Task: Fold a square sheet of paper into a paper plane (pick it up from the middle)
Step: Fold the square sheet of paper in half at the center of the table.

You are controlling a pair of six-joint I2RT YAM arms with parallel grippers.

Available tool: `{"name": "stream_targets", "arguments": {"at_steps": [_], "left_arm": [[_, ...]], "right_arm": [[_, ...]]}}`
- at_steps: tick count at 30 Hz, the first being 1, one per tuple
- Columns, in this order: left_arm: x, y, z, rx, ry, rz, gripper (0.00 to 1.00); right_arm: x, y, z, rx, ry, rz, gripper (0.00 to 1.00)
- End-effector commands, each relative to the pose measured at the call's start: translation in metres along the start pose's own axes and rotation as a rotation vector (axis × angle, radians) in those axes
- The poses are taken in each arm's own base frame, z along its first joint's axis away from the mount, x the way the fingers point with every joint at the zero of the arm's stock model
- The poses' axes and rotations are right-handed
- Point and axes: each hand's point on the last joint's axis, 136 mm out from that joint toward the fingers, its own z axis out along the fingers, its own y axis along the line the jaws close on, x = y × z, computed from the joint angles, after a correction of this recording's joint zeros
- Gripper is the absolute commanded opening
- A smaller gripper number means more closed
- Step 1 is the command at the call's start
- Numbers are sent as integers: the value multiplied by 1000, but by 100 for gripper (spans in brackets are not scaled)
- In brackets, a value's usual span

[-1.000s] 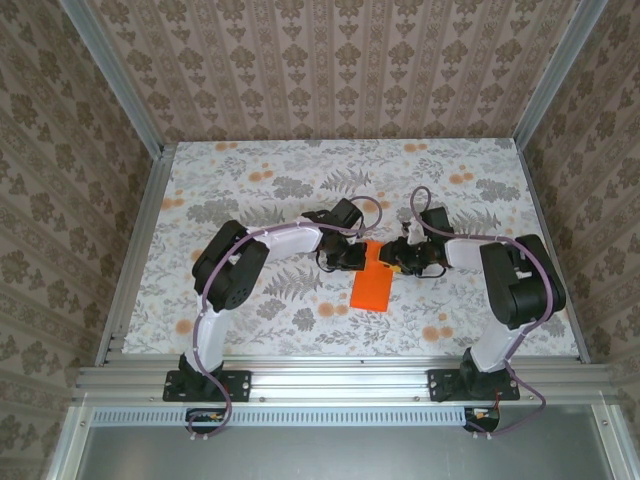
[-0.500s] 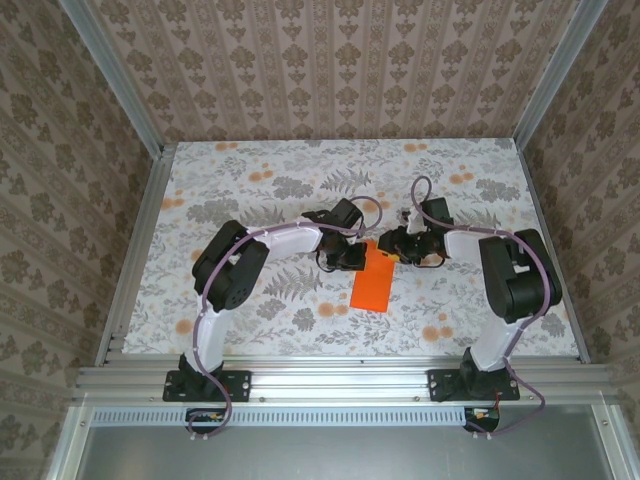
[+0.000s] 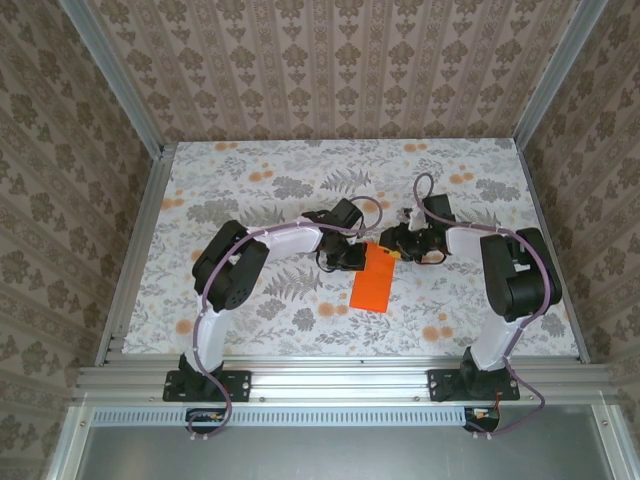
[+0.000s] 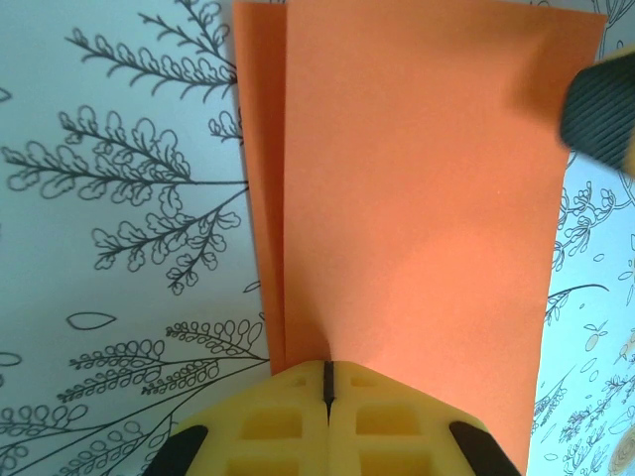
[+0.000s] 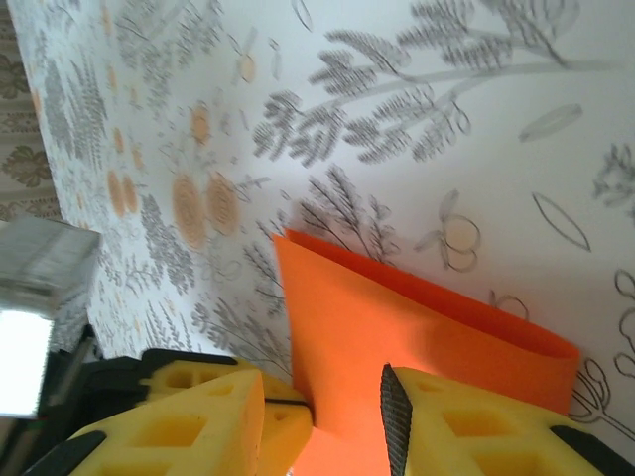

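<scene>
The square sheet of paper (image 3: 371, 288) is bright orange and folded in half into a long rectangle, lying mid-table between the arms. In the left wrist view the paper (image 4: 417, 198) stretches away from my left gripper (image 4: 325, 365), whose yellow fingers are shut on its near edge, with a lower layer peeking out at the left. From above, that left gripper (image 3: 352, 258) sits at the paper's far left corner. My right gripper (image 3: 393, 246) is at the far right corner. It stands open (image 5: 323, 397) with the paper (image 5: 397, 317) between its jaws, untouched. One ribbed pad (image 4: 600, 109) hovers over the sheet.
The table (image 3: 250, 190) wears a floral cloth with pale orange blotches. Patterned walls close it in on three sides, with aluminium posts (image 3: 135, 110) at the corners and a rail (image 3: 340, 378) along the near edge by the arm bases.
My right gripper has moved back slightly, staying near the paper's far right corner. The left gripper and the paper have stayed put.
</scene>
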Motion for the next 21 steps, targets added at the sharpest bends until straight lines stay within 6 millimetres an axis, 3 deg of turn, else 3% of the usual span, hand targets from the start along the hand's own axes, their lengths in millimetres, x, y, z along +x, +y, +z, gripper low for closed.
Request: {"name": "stream_targets", "arguments": {"at_steps": [1, 9, 11, 18, 21], "left_arm": [[31, 32, 21, -106, 115, -29, 0], [31, 31, 20, -108, 117, -24, 0], [31, 31, 20, -108, 117, -25, 0], [32, 31, 20, -112, 118, -24, 0], [32, 31, 19, -112, 116, -25, 0]], "right_arm": [[-9, 2, -6, 23, -12, -18, 39], [-3, -38, 14, 98, 19, 59, 39], [-2, -40, 14, 98, 24, 68, 39], [-19, -7, -11, 30, -21, 15, 39], [-20, -3, -14, 16, -23, 6, 39]]}}
